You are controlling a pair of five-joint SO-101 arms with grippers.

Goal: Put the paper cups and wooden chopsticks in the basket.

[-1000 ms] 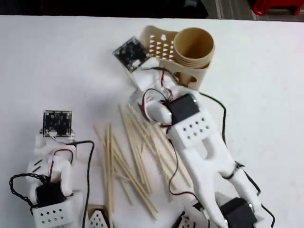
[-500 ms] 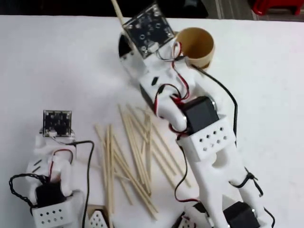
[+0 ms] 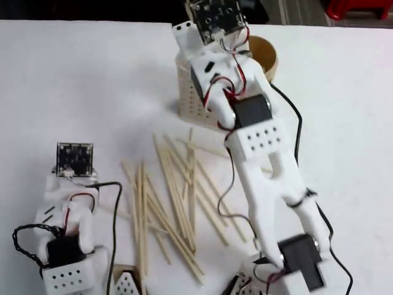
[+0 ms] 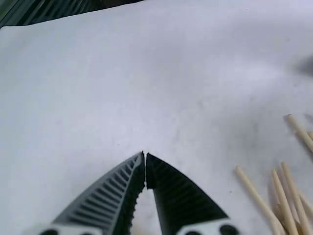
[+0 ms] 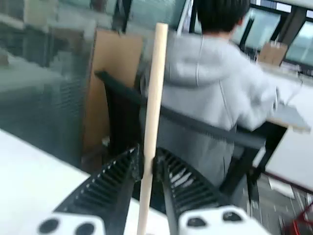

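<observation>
Where the high view hides its tips above the cream perforated plastic basket (image 3: 191, 101) at 12 o'clock, the wrist view has the right gripper (image 5: 145, 155) pinching one round wooden chopstick (image 5: 153, 98) upright. Tan paper cup (image 3: 267, 56): basket's 2 o'clock end. Loose chopsticks (image 3: 175, 196): fanned on white table (image 3: 73, 80). Left gripper (image 4: 145, 156): ribbed jaws closed, empty, 8 o'clock.
</observation>
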